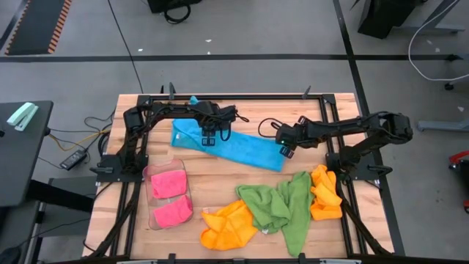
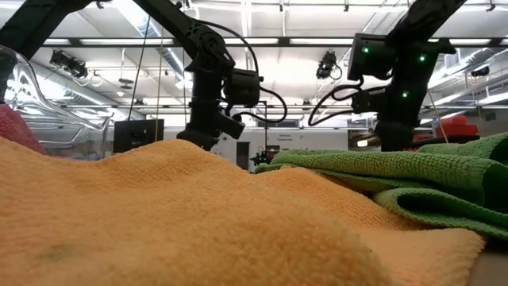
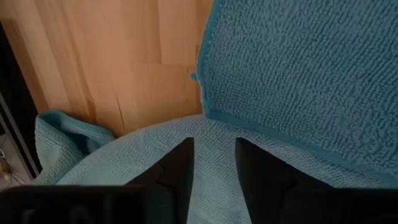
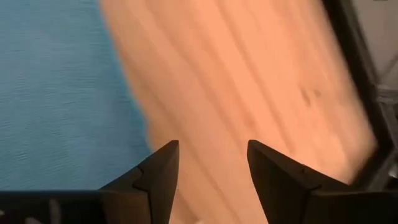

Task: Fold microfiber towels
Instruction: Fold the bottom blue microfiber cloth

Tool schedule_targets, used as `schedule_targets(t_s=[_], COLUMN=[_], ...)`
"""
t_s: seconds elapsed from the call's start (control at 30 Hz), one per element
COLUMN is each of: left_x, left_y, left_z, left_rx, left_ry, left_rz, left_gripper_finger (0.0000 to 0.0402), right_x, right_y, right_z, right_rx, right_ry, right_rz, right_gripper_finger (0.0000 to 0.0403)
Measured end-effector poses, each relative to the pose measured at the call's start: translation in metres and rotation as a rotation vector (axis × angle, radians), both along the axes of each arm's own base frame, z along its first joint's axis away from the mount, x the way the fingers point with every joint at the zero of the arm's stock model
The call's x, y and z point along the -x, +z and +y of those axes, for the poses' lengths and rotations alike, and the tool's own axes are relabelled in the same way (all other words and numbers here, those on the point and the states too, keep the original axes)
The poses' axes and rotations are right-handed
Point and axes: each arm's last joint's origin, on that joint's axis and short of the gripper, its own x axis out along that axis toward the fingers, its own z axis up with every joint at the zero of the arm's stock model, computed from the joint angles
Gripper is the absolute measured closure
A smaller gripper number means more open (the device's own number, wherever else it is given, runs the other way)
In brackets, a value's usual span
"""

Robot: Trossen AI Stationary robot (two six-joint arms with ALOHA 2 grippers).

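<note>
Towel of sky blue colour (image 1: 233, 145) lies spread at the far middle of the wooden tabletop (image 1: 220, 183). The left gripper (image 1: 209, 137) hovers over its left end, fingers apart, holding nothing. The right gripper (image 1: 284, 149) stands spread beside its right edge, over bare wood.

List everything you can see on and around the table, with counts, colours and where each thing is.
blue towel: one, sky blue, far middle of the table, under both arms
pink towels: two, pink, folded in the tray
clear tray: one, transparent, near left
green towel: one, green, near right of centre
orange towels: two, orange, one near the middle, one right of the green
table: one, light wood
left pincer: open, over the blue towel's left part
right pincer: open, at the blue towel's right end
</note>
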Motion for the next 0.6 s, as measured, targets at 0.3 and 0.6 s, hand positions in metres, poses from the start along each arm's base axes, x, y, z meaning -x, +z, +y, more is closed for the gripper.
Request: schedule_targets(t_s=[0.3,0.6], left_x=[-0.004,-0.013], left_y=[0.022,0.019], left_z=[-0.028,-0.062], left_rx=[0.001,0.101], left_ry=[-0.103,-0.224], left_rz=[-0.04,-0.051], left_gripper_finger=[0.0286,0.0259], right_x=[0.004,-0.005], right_y=[0.01,0.041], right_z=[-0.006,-0.006], right_rx=[0.042,0.083], right_ry=[0.023,0.22], right_rz=[-0.023,-0.271], right_gripper_finger=[0.0203,0.0203])
